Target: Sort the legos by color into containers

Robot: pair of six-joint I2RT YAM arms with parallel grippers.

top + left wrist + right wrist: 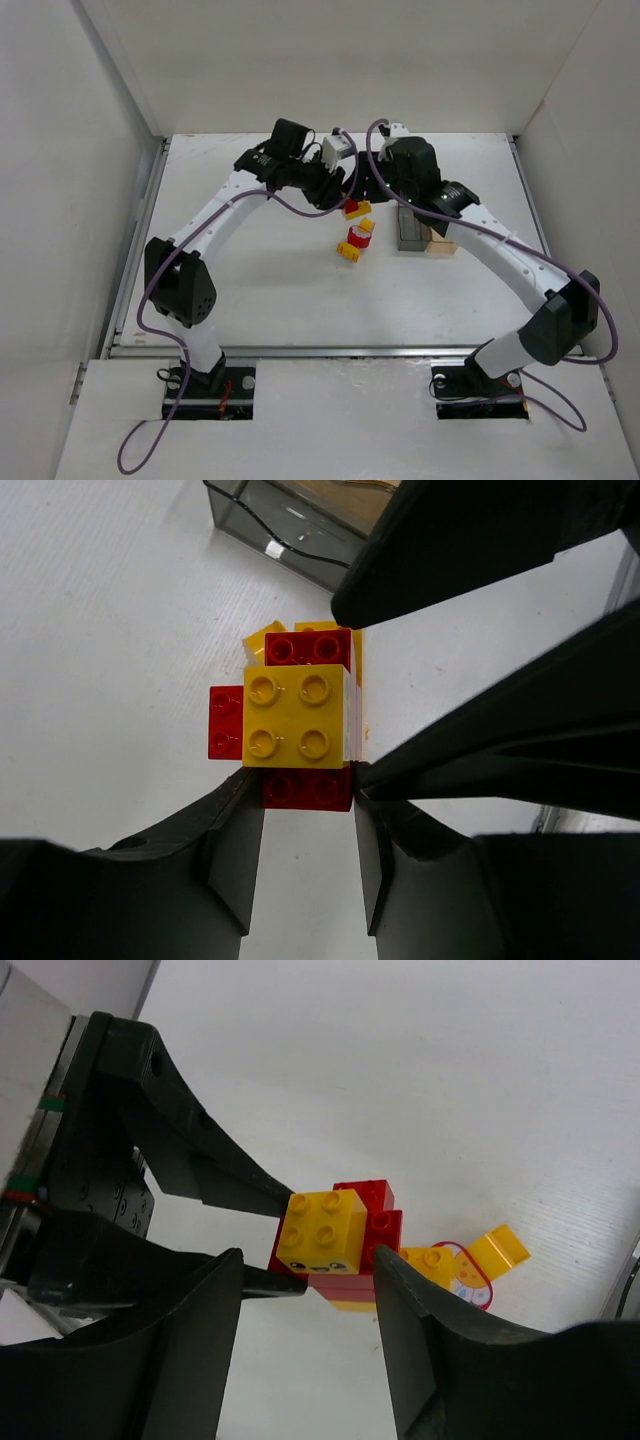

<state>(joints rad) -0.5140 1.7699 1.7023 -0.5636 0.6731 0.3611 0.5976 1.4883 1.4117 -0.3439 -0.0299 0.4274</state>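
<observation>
Legos (300, 715) stacked; left pincer (306, 825) clamps red brick (305, 788); right pincer (310, 1290) straddles legos, grip unclear.

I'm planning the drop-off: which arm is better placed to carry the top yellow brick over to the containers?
Probably the right. The right gripper straddles the lego stack, and the containers sit beside that arm. The left gripper is closed on a red brick in the stack, so it can anchor.
</observation>
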